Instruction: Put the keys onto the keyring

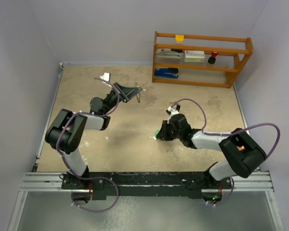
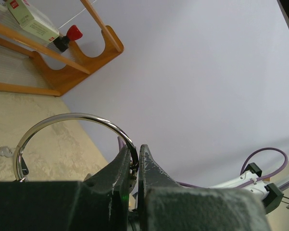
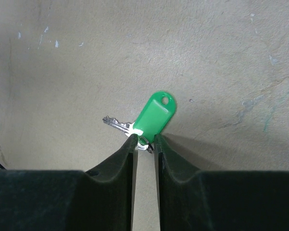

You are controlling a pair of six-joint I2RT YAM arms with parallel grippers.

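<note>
Where the right gripper point(image 3: 144, 143) comes down to the table point(image 3: 216, 53), its 2 fingers stand a narrow gap apart, with the tips either side of the lower end of the green key point(image 3: 156, 114). We cannot tell whether they pinch it. The key lies flat and aslant in the wrist view, its green head pointing up and right, away from the fingers, and its metal blade poking left. Our left gripper point(image 2: 135, 156) is clamped tight on the keyring point(image 2: 77, 116), whose loop arcs out from its fingertips. From above, the ring sits well apart from the key, to the left and farther from the bases. We judge that the right arm, being nearer, must lift the key and carry it leftward to the ring.
</note>
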